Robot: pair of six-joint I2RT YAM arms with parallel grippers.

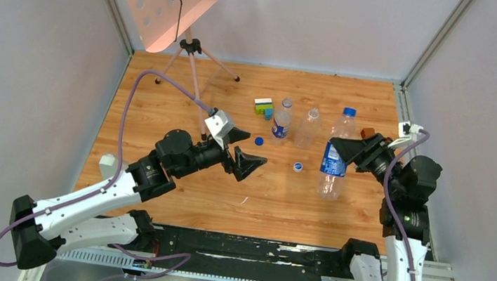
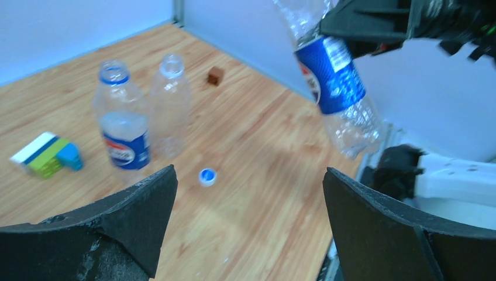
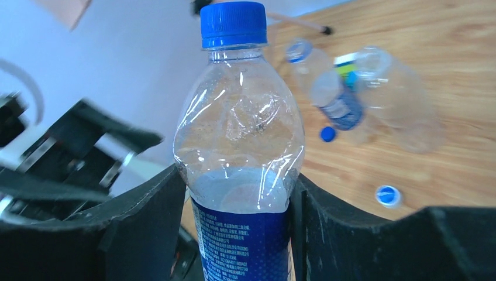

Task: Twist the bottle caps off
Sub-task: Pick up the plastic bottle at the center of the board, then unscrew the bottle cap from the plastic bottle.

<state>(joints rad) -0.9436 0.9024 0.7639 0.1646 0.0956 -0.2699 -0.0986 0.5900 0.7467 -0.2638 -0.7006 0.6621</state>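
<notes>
Right jaws closed on the labelled bottle [image 1: 332, 166] around mid-body at the label's top edge, holding it off the desk [image 1: 163, 117], likely to steady it so the other arm can twist the top. Its blue cap [image 3: 233, 23] is still on, pointing up and toward the far wall; long axis clearly slanted. Left jaws wide open, empty, hovering mid-desk, facing the held bottle, well apart from it. Two uncapped bottles [image 1: 281, 123] [image 1: 308, 129] stand far-middle, two loose caps [image 1: 259, 141] [image 1: 298, 166] lying flat on the desk near them
</notes>
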